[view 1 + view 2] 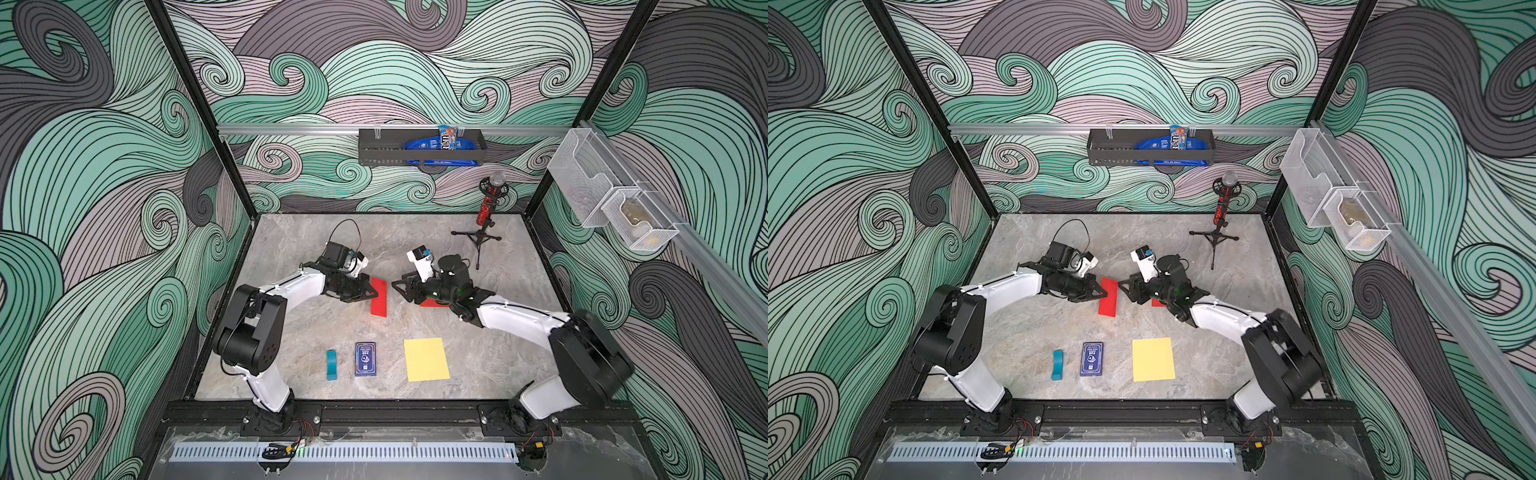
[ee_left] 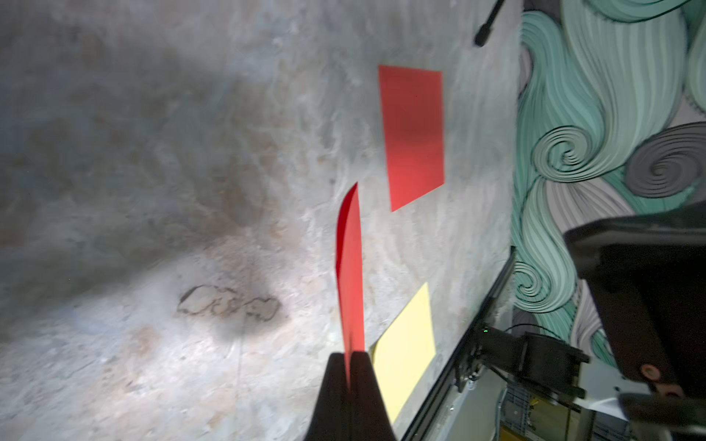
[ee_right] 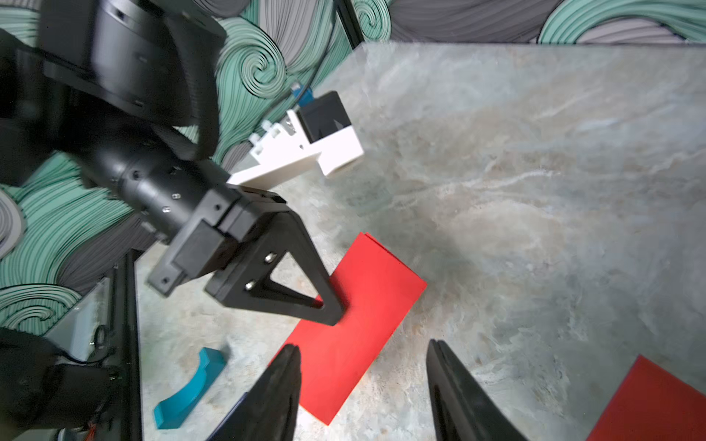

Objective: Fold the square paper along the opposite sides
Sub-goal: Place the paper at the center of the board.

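Left pincer (image 2: 349, 357) is clamped on my red paper (image 3: 355, 305), already folded in half, right pincer (image 3: 363, 345) is apart, so I think it has still to close on the paper before the left lets go.

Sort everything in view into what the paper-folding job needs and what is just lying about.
In the job: red paper, folded over, pinched in the shut left claw; open right claw near it.

Lying about: second red sheet, yellow sheet, blue card box, teal curved piece, microphone on its tripod, wall basket of snack packs.

Both top views overlook the table (image 1: 299, 332) (from high); wrist views sit close.
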Controlling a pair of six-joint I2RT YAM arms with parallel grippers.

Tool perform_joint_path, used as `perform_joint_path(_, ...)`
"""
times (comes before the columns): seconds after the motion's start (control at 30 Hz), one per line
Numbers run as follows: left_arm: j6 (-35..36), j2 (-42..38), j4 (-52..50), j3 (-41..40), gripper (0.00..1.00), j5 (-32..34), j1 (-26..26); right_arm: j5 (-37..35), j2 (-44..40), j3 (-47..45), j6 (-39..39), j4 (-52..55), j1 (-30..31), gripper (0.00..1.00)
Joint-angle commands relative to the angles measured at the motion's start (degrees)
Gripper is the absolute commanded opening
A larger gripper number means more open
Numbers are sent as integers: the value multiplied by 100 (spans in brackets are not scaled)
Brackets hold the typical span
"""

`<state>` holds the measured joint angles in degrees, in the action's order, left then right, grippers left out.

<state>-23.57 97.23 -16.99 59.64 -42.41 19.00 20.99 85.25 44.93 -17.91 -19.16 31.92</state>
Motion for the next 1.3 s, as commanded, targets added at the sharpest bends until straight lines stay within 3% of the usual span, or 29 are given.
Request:
perform_joint_path(0.0,-549,-187,543,120,0,-1012,-131,1251,-274,-104,-1307,307,-310,63)
perform_joint_path(0.23,-1279,-493,1398,-154,0,-1819,-347,2693,111,261,-2459,43,-659,66)
perform_joint_path(0.4,-1649,-587,1855,-303,0,-2072,-389,2999,374,-89,-3393,-1363,-666,65)
perform_joint_path(0.53,-1686,-609,1926,-352,0,-2096,-398,3229,632,-153,-3934,-2057,-630,59)
perform_joint_path(0.8,-1765,-556,2075,-374,0,-2100,-411,3219,834,-133,-3914,-2006,-491,51)
perform_joint_path(1.03,-1765,-581,2099,-382,0,-2113,-440,3249,931,-72,-3922,-1995,-454,31)
perform_joint_path(1.27,-1741,-616,2086,-391,0,-2096,-468,3258,974,-81,-3896,-1969,-450,0)
